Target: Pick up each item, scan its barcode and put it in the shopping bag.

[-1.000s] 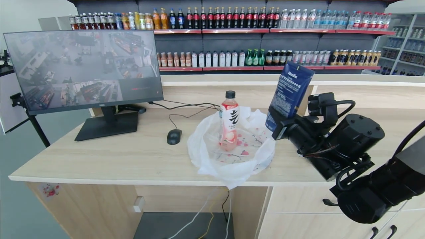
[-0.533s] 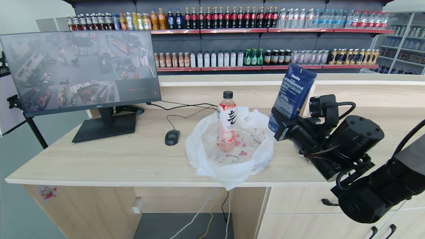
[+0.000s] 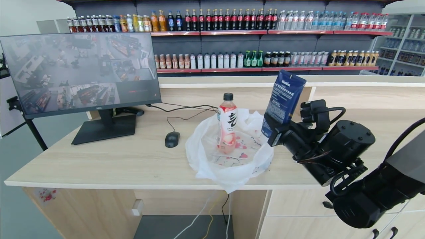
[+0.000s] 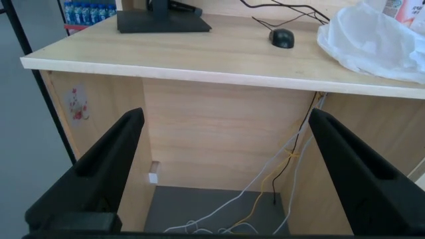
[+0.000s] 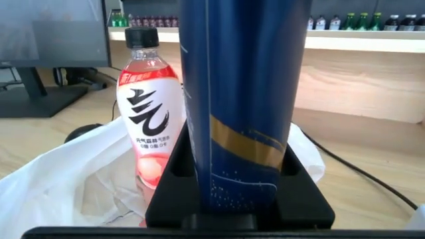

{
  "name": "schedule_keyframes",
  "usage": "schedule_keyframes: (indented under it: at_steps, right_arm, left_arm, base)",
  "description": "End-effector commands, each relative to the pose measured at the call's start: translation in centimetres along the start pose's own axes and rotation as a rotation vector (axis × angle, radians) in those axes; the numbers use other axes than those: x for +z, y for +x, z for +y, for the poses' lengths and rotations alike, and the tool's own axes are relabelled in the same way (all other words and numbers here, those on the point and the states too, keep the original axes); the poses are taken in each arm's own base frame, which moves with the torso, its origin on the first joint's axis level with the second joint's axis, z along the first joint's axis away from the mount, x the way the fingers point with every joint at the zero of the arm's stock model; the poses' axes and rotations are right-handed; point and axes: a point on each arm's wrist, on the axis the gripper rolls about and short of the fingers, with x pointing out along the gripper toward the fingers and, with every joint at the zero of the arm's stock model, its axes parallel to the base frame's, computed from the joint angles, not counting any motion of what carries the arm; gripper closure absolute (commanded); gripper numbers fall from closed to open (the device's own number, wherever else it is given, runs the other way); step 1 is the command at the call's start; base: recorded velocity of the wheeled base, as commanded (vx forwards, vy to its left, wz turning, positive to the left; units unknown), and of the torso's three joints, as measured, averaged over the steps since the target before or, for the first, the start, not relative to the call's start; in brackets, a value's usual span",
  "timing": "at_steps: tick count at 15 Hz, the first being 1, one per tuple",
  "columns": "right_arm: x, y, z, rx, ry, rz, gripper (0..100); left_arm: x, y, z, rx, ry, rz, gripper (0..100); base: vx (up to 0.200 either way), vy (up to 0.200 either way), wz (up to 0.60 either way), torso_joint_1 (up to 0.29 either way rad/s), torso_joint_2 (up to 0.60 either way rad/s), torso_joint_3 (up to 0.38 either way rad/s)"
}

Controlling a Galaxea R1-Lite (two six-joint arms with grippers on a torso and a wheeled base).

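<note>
Right gripper [image 3: 275,132] [image 5: 240,174]: jaws clamped on the lower end of a blue tube [image 3: 284,96] [image 5: 246,79], which rises from the fingers nearly upright, leaning slightly toward the arm's side. White bag [image 3: 206,159] [image 5: 60,179]: lies open on the counter [image 3: 116,159], just left of and below this gripper. Pink bottle [image 3: 227,122] [image 5: 149,126]: stands upright inside the bag, near the gripper on its left, apart from the tube. Mouse [image 3: 172,139]: farther left of the gripper, beyond the bag. Monitor [image 3: 79,71]: farther left again, well apart. Left gripper [image 4: 229,166]: jaws spread wide with nothing between them, facing the counter's front panel, with the counter's top, the mouse and the bag beyond it.
</note>
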Motion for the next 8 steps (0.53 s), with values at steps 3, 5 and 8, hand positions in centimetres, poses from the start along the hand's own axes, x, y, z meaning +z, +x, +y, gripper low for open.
schedule_keyframes:
  at_steps: [3, 5, 8]
  right_arm:
    - [-0.6, 0.0, 0.2, 0.005, -0.001, 0.018, 100]
    - [-1.1, 0.3, 0.2, 0.006, -0.002, 0.025, 100]
    - [-1.9, 1.0, 0.3, 0.006, -0.003, 0.033, 100]
  left_arm:
    - [0.0, 0.0, 0.0, 0.0, 0.001, 0.0, 0]
    - [0.0, 0.0, 0.0, 0.002, 0.0, 0.0, 0]
    - [0.0, 0.0, 0.0, 0.0, 0.0, 0.0, 0]
  base:
    - [0.0, 0.0, 0.0, 0.0, 0.0, 0.0]
    - [0.0, 0.0, 0.0, 0.0, 0.0, 0.0]
    - [0.0, 0.0, 0.0, 0.0, 0.0, 0.0]
